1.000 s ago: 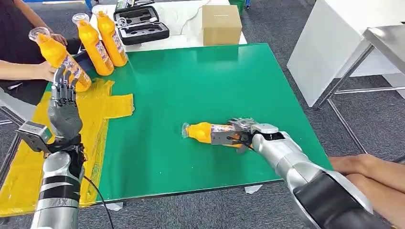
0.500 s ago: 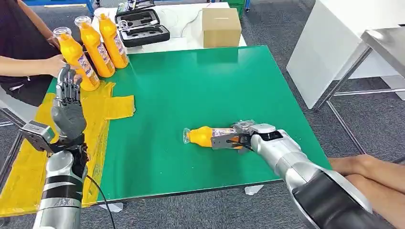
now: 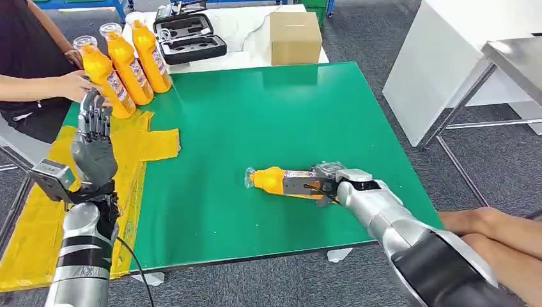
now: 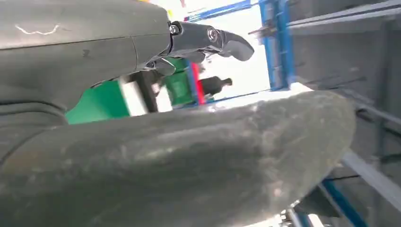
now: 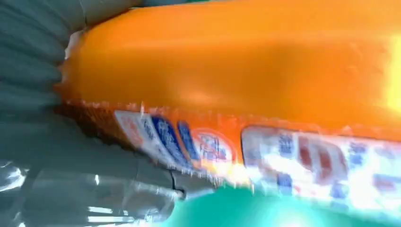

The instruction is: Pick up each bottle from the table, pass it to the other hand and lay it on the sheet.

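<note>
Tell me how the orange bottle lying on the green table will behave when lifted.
The orange bottle lies on its side, so it may roll if released. Its smooth plastic looks slippery. The right hand grips its base end, so the capped neck may sag.

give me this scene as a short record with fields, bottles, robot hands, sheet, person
lying bottle: orange bottle on its side on the green table, cap pointing toward the sheet
right robot hand: grips the lying bottle
left robot hand: raised over the sheet, fingers up, holding nothing
sheet: yellow sheet along the table's left side
standing bottles: three upright at the far left corner
person: a hand on the nearest standing bottle
</note>
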